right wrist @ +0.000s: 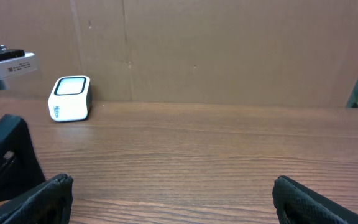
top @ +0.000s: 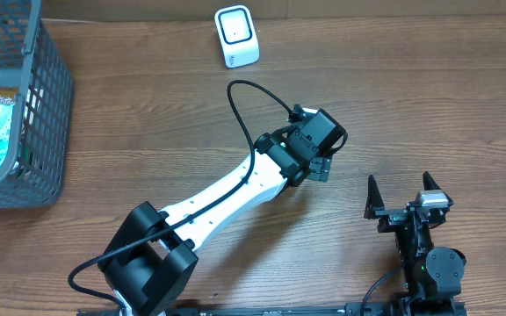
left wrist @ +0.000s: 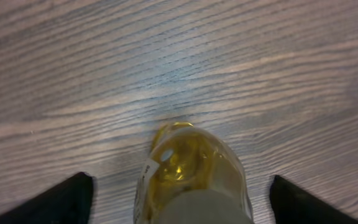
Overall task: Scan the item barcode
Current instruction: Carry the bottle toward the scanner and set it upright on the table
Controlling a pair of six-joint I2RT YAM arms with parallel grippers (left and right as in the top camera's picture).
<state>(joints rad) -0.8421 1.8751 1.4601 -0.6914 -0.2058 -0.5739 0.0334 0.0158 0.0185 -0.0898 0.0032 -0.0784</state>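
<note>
The item is a small clear bottle point(left wrist: 188, 165) of yellow liquid with a grey cap toward the camera and a white printed label down its left side. It rests on the wooden table. My left gripper point(left wrist: 179, 186) is open, its two dark fingertips point(left wrist: 73, 193) well apart on either side of the bottle, not touching it. In the overhead view my left gripper point(top: 321, 163) points down at mid-table and hides the bottle. The white barcode scanner point(top: 236, 35) point(right wrist: 71, 98) stands at the far edge. My right gripper point(top: 399, 189) point(right wrist: 173, 186) stands open and empty near the front right.
A grey wire basket point(top: 42, 114) holding packaged goods sits at the left edge. A cardboard wall point(right wrist: 229, 50) backs the table behind the scanner. The left arm's black cable point(top: 244, 114) loops above the table.
</note>
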